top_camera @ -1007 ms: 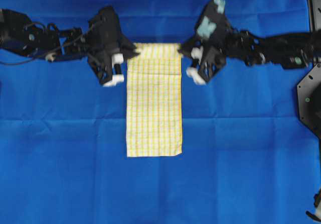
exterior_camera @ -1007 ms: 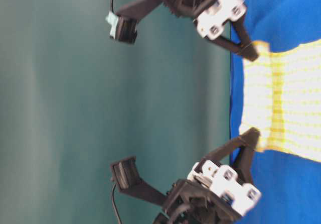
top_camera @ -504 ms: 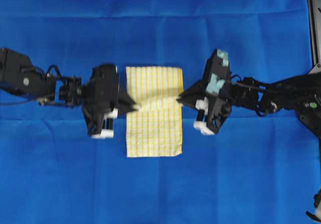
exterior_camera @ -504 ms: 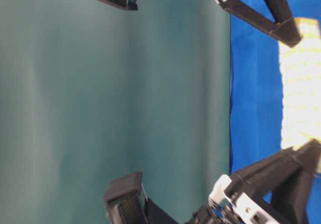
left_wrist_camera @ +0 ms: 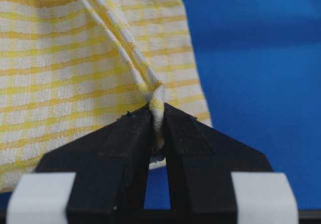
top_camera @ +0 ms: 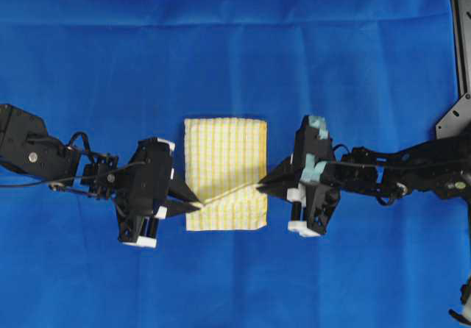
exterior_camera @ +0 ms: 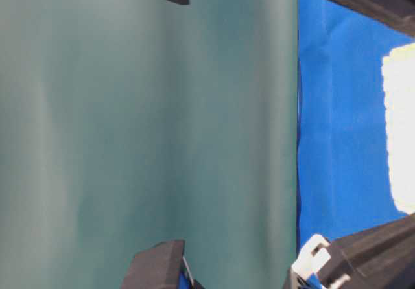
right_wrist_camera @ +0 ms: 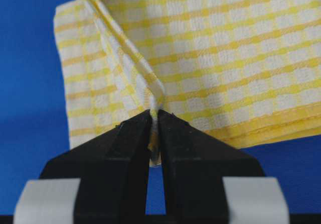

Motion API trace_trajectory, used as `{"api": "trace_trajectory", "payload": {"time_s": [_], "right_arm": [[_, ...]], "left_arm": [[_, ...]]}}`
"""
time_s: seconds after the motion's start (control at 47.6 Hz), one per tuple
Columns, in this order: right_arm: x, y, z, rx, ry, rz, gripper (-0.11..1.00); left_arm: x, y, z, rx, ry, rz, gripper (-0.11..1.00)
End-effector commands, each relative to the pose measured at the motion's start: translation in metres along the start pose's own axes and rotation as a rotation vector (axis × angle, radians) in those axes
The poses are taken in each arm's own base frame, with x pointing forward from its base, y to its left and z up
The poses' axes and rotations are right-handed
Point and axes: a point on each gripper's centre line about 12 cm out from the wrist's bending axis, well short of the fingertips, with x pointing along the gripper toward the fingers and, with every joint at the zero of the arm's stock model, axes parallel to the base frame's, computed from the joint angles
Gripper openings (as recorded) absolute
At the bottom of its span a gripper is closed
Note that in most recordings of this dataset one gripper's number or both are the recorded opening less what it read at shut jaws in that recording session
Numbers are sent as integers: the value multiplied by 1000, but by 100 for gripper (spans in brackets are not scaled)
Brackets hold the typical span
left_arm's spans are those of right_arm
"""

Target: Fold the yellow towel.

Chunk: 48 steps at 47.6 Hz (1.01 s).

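Two robot arms are carrying one end of the towel [top_camera: 224,168] over the rest of it, which is lying flat on the blue cloth [top_camera: 235,56] covering the counter. In the wrist views, nearest the lens, each pair of black fingers [left_wrist_camera: 183,136] is clamped hard on a pinched corner of the yellow-checked fabric, the hem bunching into a narrow ridge between the pads. Seen from overhead, the left gripper [top_camera: 193,205] is gripping the corner at the towel's left edge and the right gripper [top_camera: 261,187] the matching corner at the right edge, with the lifted edge sagging in a shallow line between them, close above the lower layer's near edge. Beyond it the doubled towel is running away to a neat fold. The cloth looks thin, light and limp: it is drooping wherever it is unsupported, so it probably needs holding at both corners and keeping taut, or the edge will likely slump and wrinkle when laid down. Corners and hem appear the surest places to grip.
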Motion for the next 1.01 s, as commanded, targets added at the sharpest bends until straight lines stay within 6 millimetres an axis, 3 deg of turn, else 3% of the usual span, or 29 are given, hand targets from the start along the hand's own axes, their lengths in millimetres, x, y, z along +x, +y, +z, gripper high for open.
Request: {"api": "trace_trajectory", "payload": {"time_s": [0.0, 0.63, 0.714, 0.902, 0.986], "right_arm": [[1, 8, 5, 1, -8, 19, 4], [9, 22, 1, -22, 48, 52, 5], [7, 23, 3, -22, 43, 56, 18], [-12, 25, 11, -26, 18, 90, 74], [-25, 23, 15, -32, -2, 104, 76]], "left_arm": [[0, -9, 8, 11, -23, -19, 4], [8, -10, -1, 29, 7, -21, 5], [5, -10, 1, 30, 11, -22, 5], [-19, -13, 16, 34, 50, -26, 21], [-31, -13, 21, 33, 53, -28, 22]]}}
